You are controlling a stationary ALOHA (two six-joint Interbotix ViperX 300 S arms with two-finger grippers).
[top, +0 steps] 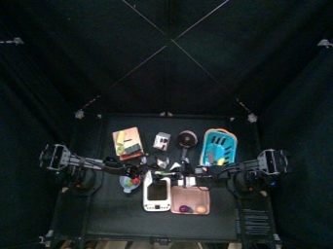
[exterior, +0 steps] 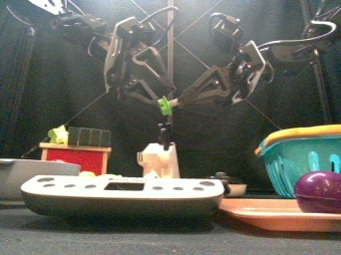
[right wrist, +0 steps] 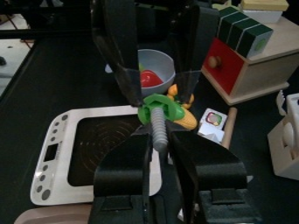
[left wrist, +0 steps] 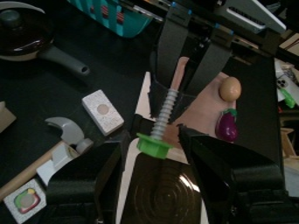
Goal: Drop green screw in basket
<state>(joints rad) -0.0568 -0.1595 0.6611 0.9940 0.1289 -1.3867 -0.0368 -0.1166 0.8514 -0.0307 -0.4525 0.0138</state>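
Note:
The green screw [exterior: 163,105] has a green head and a grey threaded shaft, and hangs in the air above the middle of the table. My left gripper [left wrist: 160,138] is open around its green head [left wrist: 152,145]. My right gripper [right wrist: 158,147] is closed on the shaft [right wrist: 156,131] from the opposite side, so only the right one holds it. In the front view the two arms meet at the screw. The light teal slotted basket [exterior: 304,161] stands at the right back of the table [top: 219,146], apart from both grippers.
A white toy cooktop [exterior: 120,194] lies under the grippers. A pink tray [exterior: 286,211] with a purple eggplant [exterior: 320,189] sits in front of the basket. A red box [exterior: 74,157], a hammer [left wrist: 65,140], a black pan [left wrist: 30,39] and a grey bowl [right wrist: 158,66] lie around.

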